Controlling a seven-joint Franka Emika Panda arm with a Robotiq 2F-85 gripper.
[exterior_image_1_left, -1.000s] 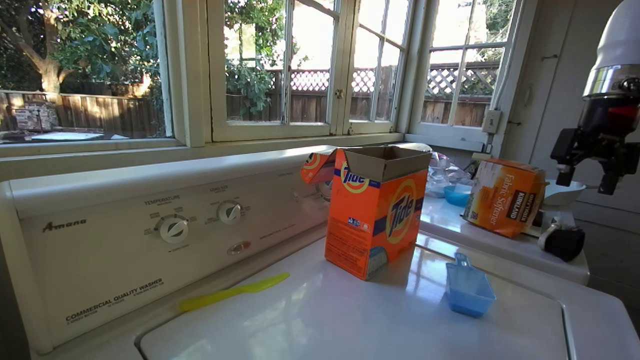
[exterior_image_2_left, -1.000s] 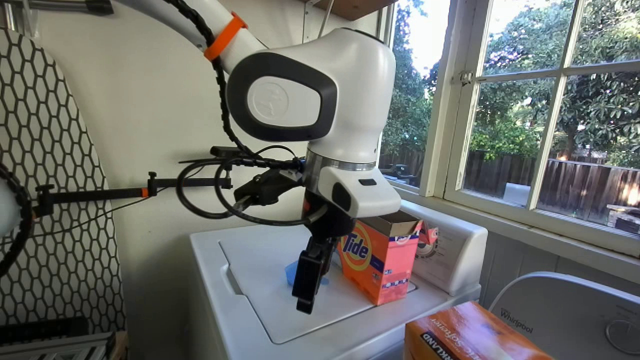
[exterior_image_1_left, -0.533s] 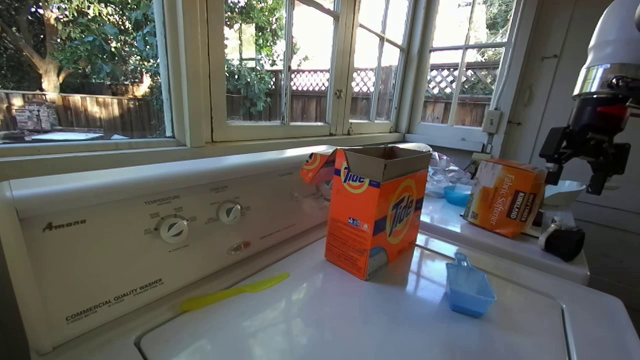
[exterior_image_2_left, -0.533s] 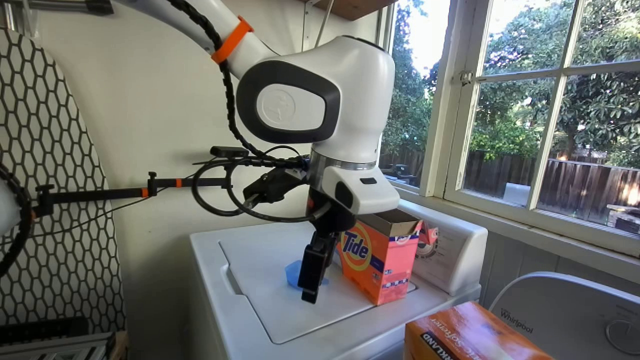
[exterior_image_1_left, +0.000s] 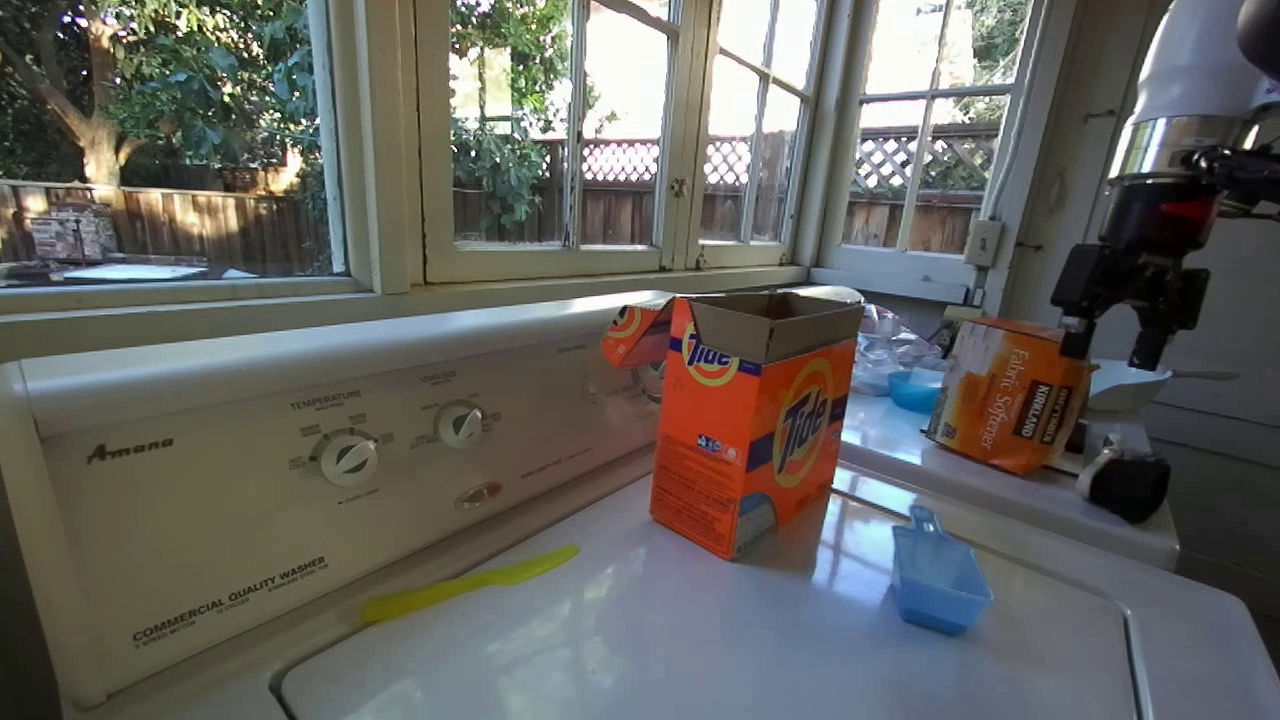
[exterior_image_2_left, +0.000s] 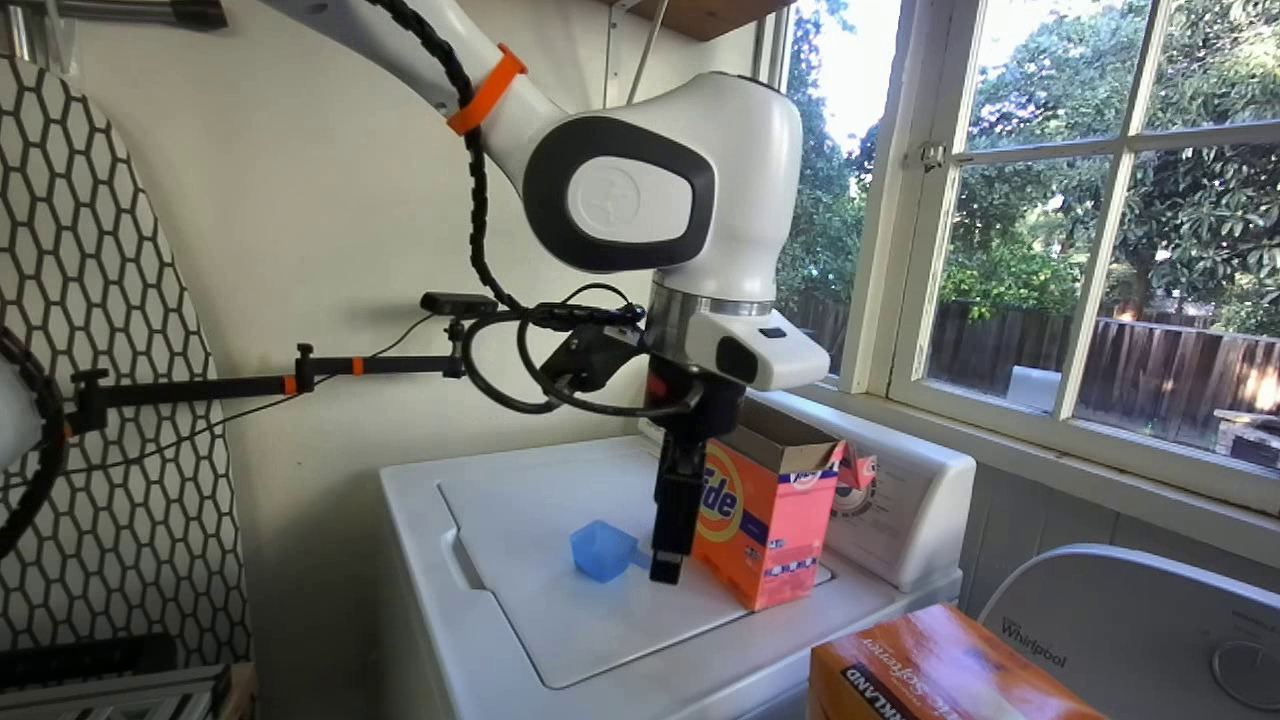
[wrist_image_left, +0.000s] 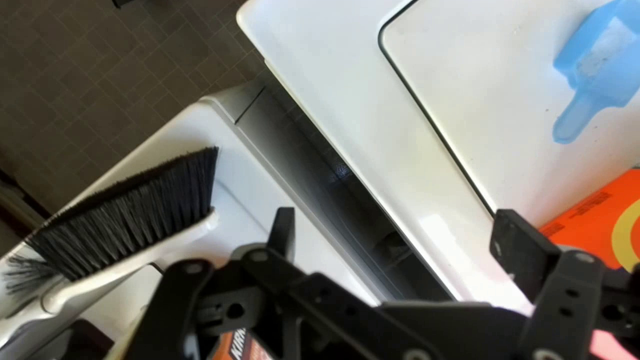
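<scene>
My gripper (wrist_image_left: 395, 220) stands open, its black fingers (wrist_image_left: 286, 230) wide apart with nothing between them. In the wrist view it hangs above the dark gap between two white machines. An open orange Tide box (exterior_image_1_left: 745, 430) stands upright on the washer; in an exterior view the gripper (exterior_image_2_left: 667, 568) partly covers that Tide box (exterior_image_2_left: 770, 510). A blue scoop (exterior_image_1_left: 940, 585) lies on the washer lid, with white powder visible in the scoop (wrist_image_left: 600, 60) in the wrist view. Behind the gripper (exterior_image_1_left: 1110, 352), an orange Kirkland fabric softener box (exterior_image_1_left: 1010, 395) leans on the neighbouring machine.
A yellow-green plastic knife (exterior_image_1_left: 470, 585) lies by the washer's control panel (exterior_image_1_left: 250, 500). A black-bristled brush (wrist_image_left: 135, 205) rests on the neighbouring machine. Beyond the softener box are a blue bowl (exterior_image_1_left: 912, 390) and a clear plastic bag (exterior_image_1_left: 890, 340). Windows (exterior_image_2_left: 1040, 220) line the wall.
My gripper has shifted toward the Tide box, rising a little and hanging more upright. The scoop, partly covered before in an exterior view, now shows more fully. The jaws have stayed open.
</scene>
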